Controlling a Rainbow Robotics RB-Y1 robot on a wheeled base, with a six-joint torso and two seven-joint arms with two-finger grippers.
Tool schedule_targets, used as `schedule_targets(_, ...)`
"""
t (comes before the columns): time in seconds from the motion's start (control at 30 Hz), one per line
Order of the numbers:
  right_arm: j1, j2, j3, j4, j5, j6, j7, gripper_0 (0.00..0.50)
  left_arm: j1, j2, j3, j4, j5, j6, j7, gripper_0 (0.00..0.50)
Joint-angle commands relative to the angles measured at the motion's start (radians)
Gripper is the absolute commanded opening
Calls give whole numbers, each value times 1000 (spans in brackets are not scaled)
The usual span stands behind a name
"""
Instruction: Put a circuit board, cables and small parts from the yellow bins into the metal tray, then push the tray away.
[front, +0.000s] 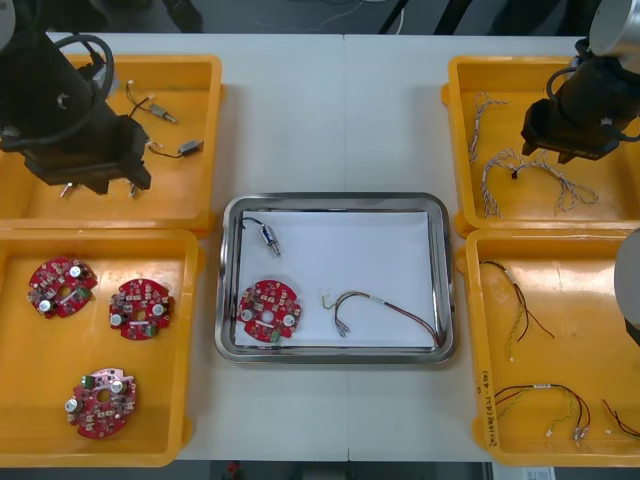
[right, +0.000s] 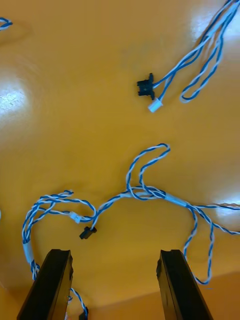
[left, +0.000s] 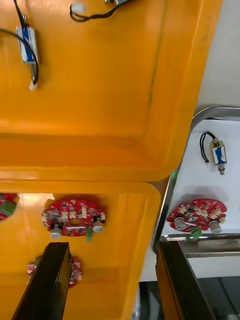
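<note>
Tray (front: 336, 198) holds a board (front: 269, 311), a small metal part (front: 269, 236) and a red-and-yellow cable (front: 385, 305); step in hand looks like picking a blue-and-white cable (right: 145, 192); right gripper (right: 115, 255) hovers over the bin right of the tray and beyond it (front: 470, 75), fingers spread, grasping nothing; the cable lies loose on that bin's floor just ahead of the fingers; next move likely calls for descending, straddling one strand near its knot, closing, lifting clear of neighbouring cables, then carrying to the tray; left gripper (left: 112, 245) idle, released, over the bin left of the tray and beyond it (front: 200, 130).
</note>
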Motion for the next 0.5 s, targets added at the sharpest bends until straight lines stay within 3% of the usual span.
schedule_targets(0.03, -14, -72, -9, -99, -22, 40, 106, 500, -79, 50, 53, 70, 9, 9, -114, 500)
schedule_targets(0.27, 56, -138, -9, -190, -149, 98, 287, 500, -90, 62, 88, 169, -25, 9, -270, 500)
schedule_targets(0.5, 65, -177, -8, -195, -218, 113, 441, 500, -90, 79, 111, 245, -56, 9, -425, 500)
